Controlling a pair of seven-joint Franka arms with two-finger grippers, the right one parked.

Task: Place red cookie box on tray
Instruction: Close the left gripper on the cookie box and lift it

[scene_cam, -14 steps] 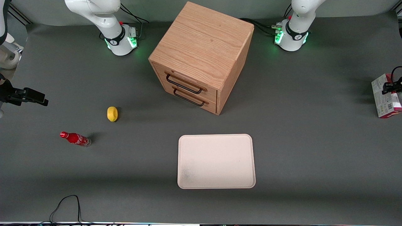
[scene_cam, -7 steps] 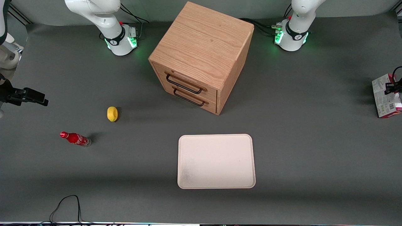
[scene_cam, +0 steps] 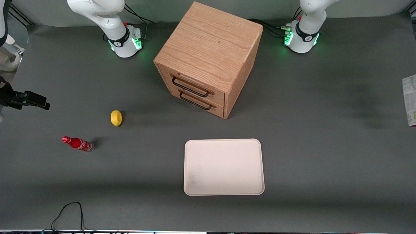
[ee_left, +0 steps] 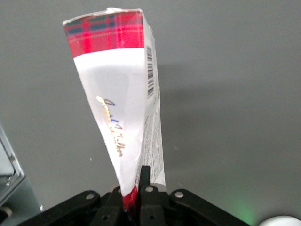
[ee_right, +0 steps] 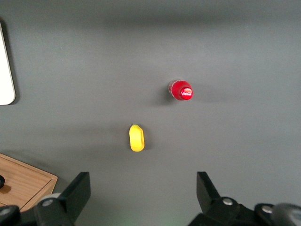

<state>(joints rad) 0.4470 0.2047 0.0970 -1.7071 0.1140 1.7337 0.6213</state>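
Start with the bench (scene_cam: 325, 156): its dark grey surface carries the wooden drawer cabinet (scene_cam: 208, 58) in the middle and, nearer the front camera than the cabinet, the tray (scene_cam: 224, 191), which has nothing on it. Toward the parked arm's end you will find the lemon (scene_cam: 116, 117) and the small soda bottle (scene_cam: 78, 143); neither has shifted over the last second. The change to note concerns the red cookie box (ee_left: 123, 101). A second ago it stood partly cut off at the right edge of the front view, at the working arm's end, with the dark claw visible against it; now only a strip of its white printed face (scene_cam: 410, 100) shows at that view's edge, and the claw itself is outside that view. In the wrist view, the claw (ee_left: 134, 200) is closed tight on the box's narrow end, with the carton hanging clear of the bench and pointing away from the camera, its plaid red end farthest off. Read this as a completed pick: the box appears to be lifted and secure. The tray lies well apart from it, so the whole carry and the set-down are still outstanding.
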